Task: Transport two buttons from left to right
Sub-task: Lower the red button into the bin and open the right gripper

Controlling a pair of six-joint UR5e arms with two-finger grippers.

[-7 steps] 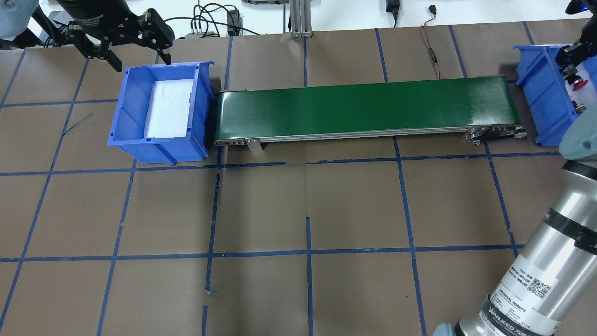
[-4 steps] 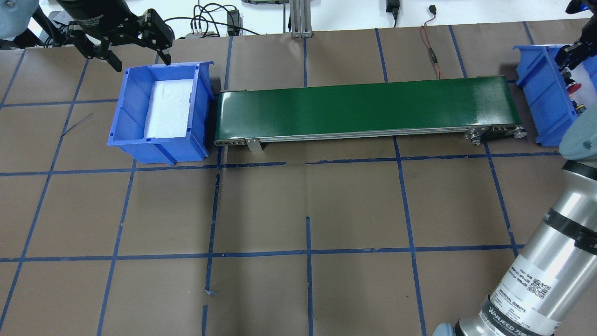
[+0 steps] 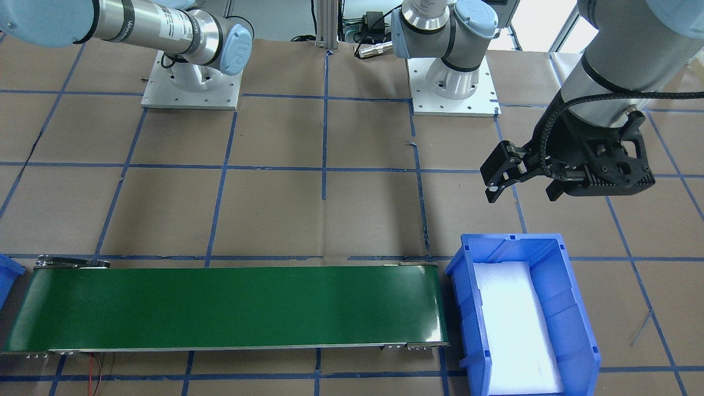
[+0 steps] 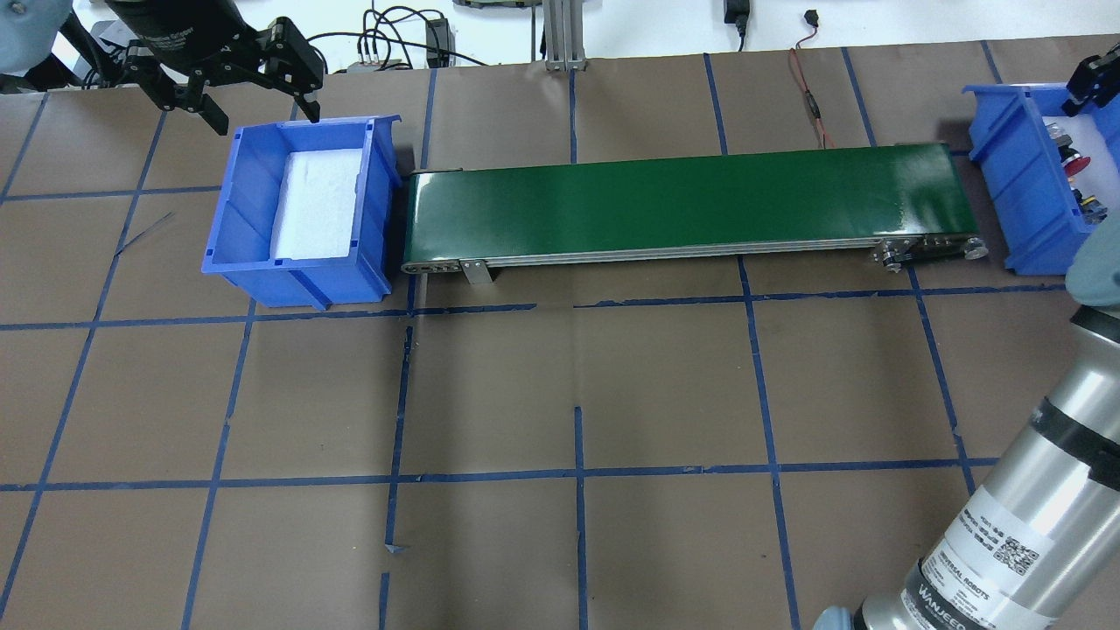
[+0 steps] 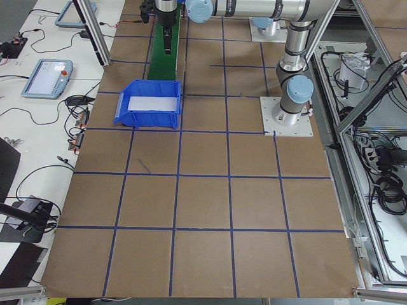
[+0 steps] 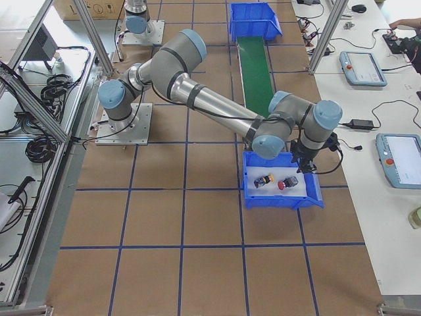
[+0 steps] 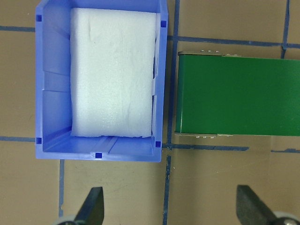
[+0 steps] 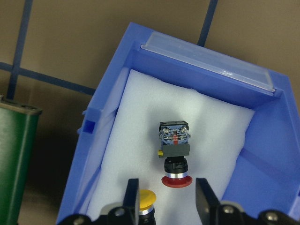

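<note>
Both buttons lie on the white foam inside the right blue bin (image 8: 262,154). The red button (image 8: 176,157) lies on its side with its cap toward the camera, and the yellow button (image 8: 146,198) is beside it. The red button (image 6: 284,184) and the yellow button (image 6: 265,180) also show in the exterior right view. My right gripper (image 8: 168,199) hangs open above them, holding nothing, and shows at the frame edge in the overhead view (image 4: 1092,83). My left gripper (image 4: 261,109) is open and empty beyond the far end of the left blue bin (image 4: 254,184).
A green conveyor belt (image 4: 691,206) runs between the two bins. The left bin (image 7: 51,93) holds only white foam. Cables and an aluminium post lie at the table's far edge. The right arm's forearm (image 4: 1006,534) crosses the near right corner.
The right gripper has risen and drawn back to the right, away from the red button in the right bin. The left gripper has stayed almost still.
</note>
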